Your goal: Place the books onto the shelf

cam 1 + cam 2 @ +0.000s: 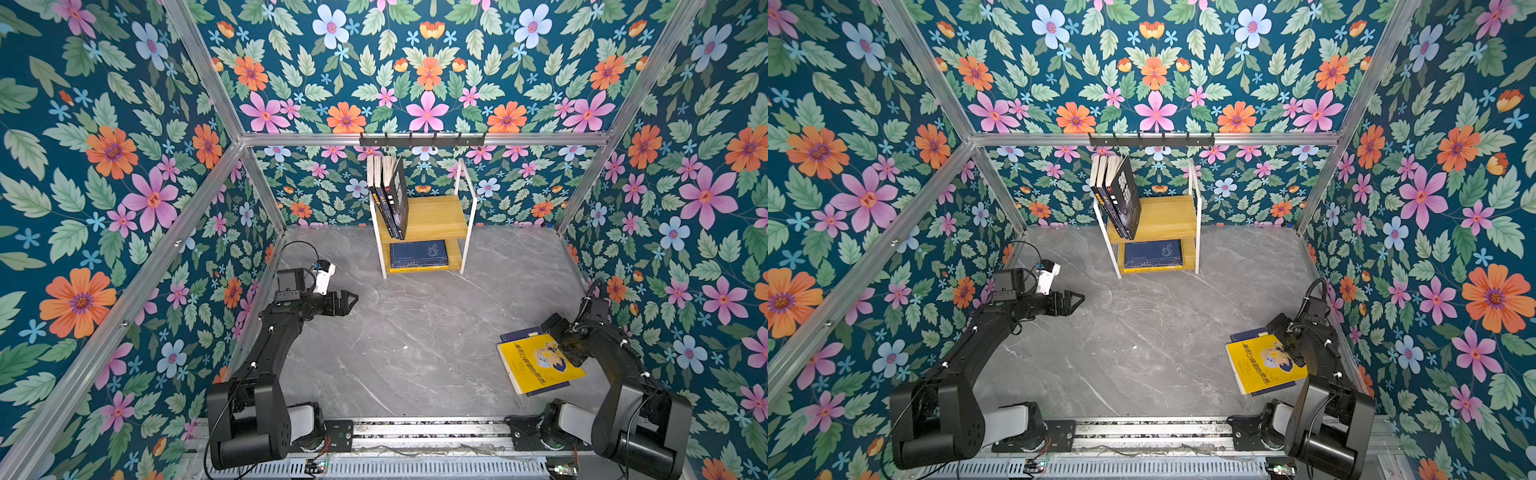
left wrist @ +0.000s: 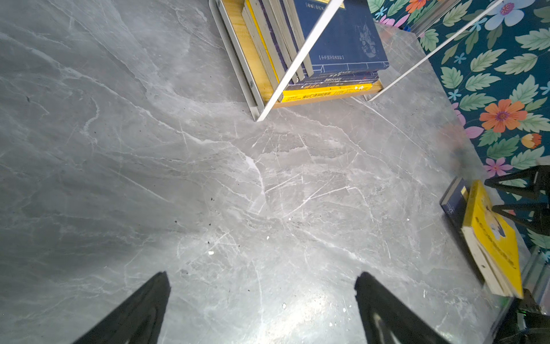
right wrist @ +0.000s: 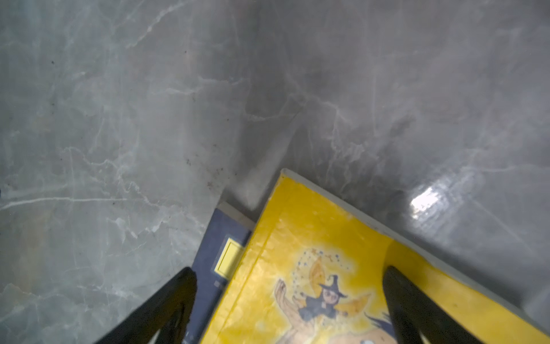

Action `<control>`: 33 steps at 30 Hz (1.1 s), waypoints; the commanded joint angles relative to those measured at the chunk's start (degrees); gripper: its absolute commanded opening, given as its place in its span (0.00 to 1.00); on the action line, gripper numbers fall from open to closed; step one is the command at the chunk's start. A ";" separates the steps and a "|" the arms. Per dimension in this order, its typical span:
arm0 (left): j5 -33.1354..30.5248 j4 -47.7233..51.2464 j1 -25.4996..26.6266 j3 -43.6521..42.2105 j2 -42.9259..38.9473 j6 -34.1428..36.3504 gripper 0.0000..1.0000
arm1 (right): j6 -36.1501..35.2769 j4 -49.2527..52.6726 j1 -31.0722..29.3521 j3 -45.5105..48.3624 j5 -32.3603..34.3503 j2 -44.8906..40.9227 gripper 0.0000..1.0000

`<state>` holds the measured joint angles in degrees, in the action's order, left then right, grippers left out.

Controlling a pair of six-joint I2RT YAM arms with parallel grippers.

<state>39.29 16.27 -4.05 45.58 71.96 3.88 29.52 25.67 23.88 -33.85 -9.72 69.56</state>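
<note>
At the back of the grey surface [image 1: 415, 353], against the flowered wall [image 1: 415, 83]: the shelf [image 1: 440, 216]. On its upper board, dark books [image 1: 395, 195] upright at the left end, leaning slightly; on its lower board, a flat stack topped by a navy book [image 1: 419, 253]. Near the right edge of the surface, well apart from the shelf: a yellow book [image 1: 532, 365] flat on a second navy book [image 1: 521, 333]. Right fingers [image 3: 416, 309]: spread wide over that pair, gripping nothing. Left fingers [image 2: 134, 312]: spread wide above bare surface on the left, holding nothing.
</note>
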 commanded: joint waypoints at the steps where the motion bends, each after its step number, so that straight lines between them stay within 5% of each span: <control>1: 0.66 0.07 -0.04 0.58 -0.80 0.28 1.00 | 4.65 0.42 0.11 1.40 -6.11 2.24 0.97; 14: 0.69 -0.39 0.07 0.45 -0.86 0.25 1.00 | 14.19 -3.67 -3.79 10.37 -16.68 1.35 0.90; 17: 0.57 -0.91 0.01 0.02 -0.60 0.44 1.00 | 15.95 -1.07 -7.98 9.37 -13.55 -2.54 0.90; 24: 1.28 -0.96 0.09 0.11 -0.50 0.25 1.00 | 16.30 12.07 -4.46 3.47 1.94 -17.40 0.98; 33: 0.62 -0.71 0.25 0.21 -0.34 0.60 1.00 | 21.80 20.42 0.82 6.13 4.91 -17.51 0.99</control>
<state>39.75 16.27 -3.75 45.65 71.44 3.77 47.77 40.25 24.56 -28.25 -8.27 50.41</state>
